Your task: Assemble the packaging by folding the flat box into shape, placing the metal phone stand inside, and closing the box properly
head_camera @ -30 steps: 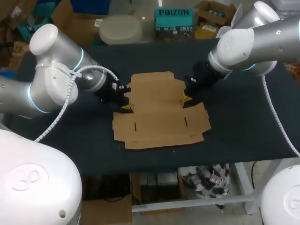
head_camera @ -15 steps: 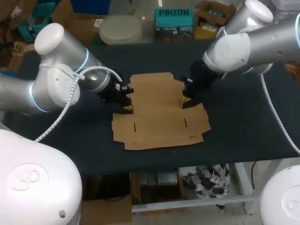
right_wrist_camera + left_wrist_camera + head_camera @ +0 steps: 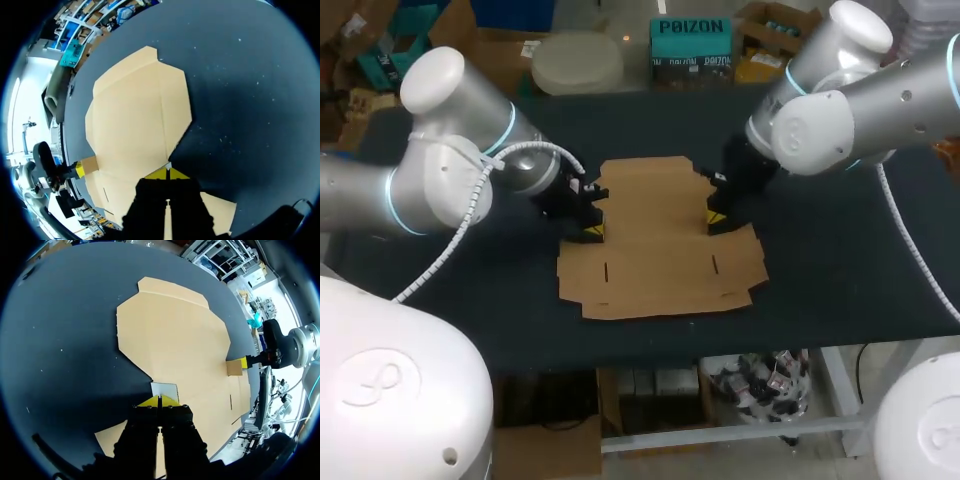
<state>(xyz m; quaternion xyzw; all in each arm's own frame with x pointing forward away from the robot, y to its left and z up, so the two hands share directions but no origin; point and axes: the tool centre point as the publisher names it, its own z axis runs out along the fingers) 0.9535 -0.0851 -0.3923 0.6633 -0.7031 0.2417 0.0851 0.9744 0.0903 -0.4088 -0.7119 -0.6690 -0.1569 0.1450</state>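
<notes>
Box (image 3: 660, 245) lies flat mid-frame; left gripper (image 3: 590, 234) at its left notch, right gripper (image 3: 717, 222) at its right notch; both clenched, tips against small raised flaps.

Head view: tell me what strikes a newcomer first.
A flat cardboard box lies unfolded in the middle of the dark table. The left hand and right hand each press against a small flap on opposite sides of it.
</notes>
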